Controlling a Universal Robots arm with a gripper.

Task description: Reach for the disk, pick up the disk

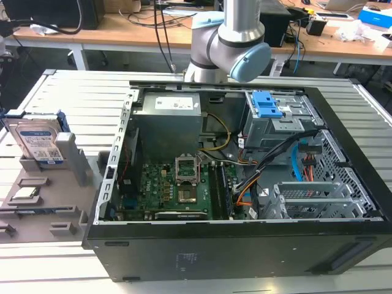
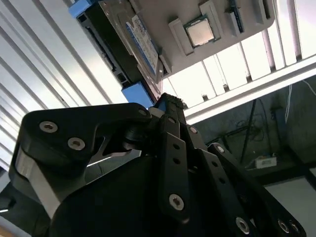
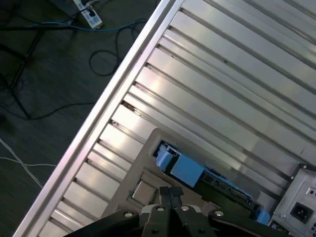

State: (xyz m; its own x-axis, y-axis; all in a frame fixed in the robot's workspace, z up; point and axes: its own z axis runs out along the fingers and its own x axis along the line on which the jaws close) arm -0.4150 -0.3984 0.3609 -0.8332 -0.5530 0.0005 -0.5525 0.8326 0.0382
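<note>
Disk (image 1: pixel 38 142) stands on edge at the exterior view's left, in the upper left of that frame. It is slotted upright into a grey fixture tray (image 1: pixel 70 205), with its white-and-blue label facing the camera and its blue frame running along the top and sides. Just below it in the frame, a small square chip (image 1: pixel 24 194) lies flat in a pocket of the same tray. The tray rests on a slatted metal table (image 1: pixel 79 98).

In the middle of the frame an open black computer case (image 1: pixel 233 248) lies on its side. Inside it, from left to right, are a grey power supply (image 1: pixel 168 116) with a green motherboard (image 1: pixel 177 190) below it, then a blue latch piece (image 1: pixel 267 105) on the drive cage. The arm (image 1: pixel 223 30) rises behind the case at top centre.

In both wrist views the black gripper (image 2: pixel 167 101) (image 3: pixel 171 192) has its fingers drawn together with nothing between them. In the second wrist view the disk (image 2: pixel 140 39) and the chip (image 2: pixel 200 31) lie beyond the fingertips. In the first wrist view a gap separates the tips from the disk's blue frame (image 3: pixel 186 169), so the gripper is not touching it. The power supply (image 3: pixel 301 210) is also visible in that view, and loose cables (image 3: pixel 98 54) lie on the floor.
</note>
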